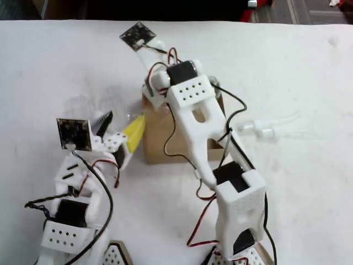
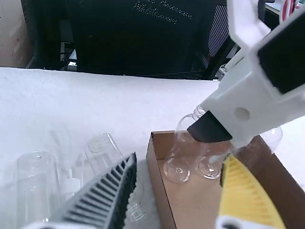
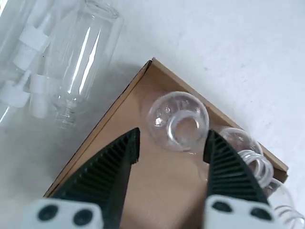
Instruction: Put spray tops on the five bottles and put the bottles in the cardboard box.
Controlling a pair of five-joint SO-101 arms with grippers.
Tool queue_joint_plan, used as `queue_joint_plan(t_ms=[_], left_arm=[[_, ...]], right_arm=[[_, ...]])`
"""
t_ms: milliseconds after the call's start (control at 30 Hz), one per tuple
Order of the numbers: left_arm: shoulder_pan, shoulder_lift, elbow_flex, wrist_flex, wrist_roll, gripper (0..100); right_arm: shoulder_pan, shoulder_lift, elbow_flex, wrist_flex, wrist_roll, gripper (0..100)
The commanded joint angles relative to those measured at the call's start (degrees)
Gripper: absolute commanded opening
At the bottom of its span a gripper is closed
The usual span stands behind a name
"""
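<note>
Right gripper (image 3: 172,139) hangs spread over the cardboard box (image 3: 157,191), a bottle (image 3: 178,119) beneath (ungripped, I judge). I'd lift straight up; left gripper (image 2: 180,161) gapes empty too.

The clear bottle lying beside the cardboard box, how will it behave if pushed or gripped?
Lying on its side, the clear bottle is round, so a push probably rolls it. It looks empty, likely light. Its glossy wall may slip when gripped.

Left end effector (image 1: 128,116) low, jaws apart. Right arm (image 1: 199,124) stretched forward; right end effector (image 3: 172,133) pointing down, jaws apart.
</note>
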Motion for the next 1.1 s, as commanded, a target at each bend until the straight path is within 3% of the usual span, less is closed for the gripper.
queue_joint_plan(t_ms=[0, 333, 500, 567, 700, 800, 900, 1067], left_arm=[[-0.1, -1.1, -2.1, -1.6, 0.3, 28], [-0.2, -1.1, -2.2, -1.3, 0.3, 28], [-0.7, -1.1, -2.5, -1.1, 0.5, 28], [-0.7, -1.1, -2.5, -0.5, 0.5, 27], [-0.7, -0.8, -5.3, 6.8, 0.4, 27], [-0.7, -0.8, -7.7, 11.2, 0.4, 27], [-0.7, -0.7, -8.2, 11.7, 0.3, 27], [-3.6, -0.7, -10.3, 12.1, -4.0, 27]], right_arm=[[-0.4, -1.5, -5.7, 1.5, -0.4, 19.0], [1.2, -12.6, -22.8, 19.9, -0.4, 19.0], [6.0, -19.3, -20.1, 23.2, -0.4, 19.0], [9.2, -23.4, -16.0, 23.2, -0.4, 15.9], [14.1, -33.2, -4.7, 23.2, -0.4, 0.7], [17.0, -41.1, 7.0, 23.1, -0.4, 5.3], [20.4, -48.8, 21.4, 19.6, -0.4, 3.3], [26.6, -61.2, 51.9, 1.3, -0.9, 1.6]])
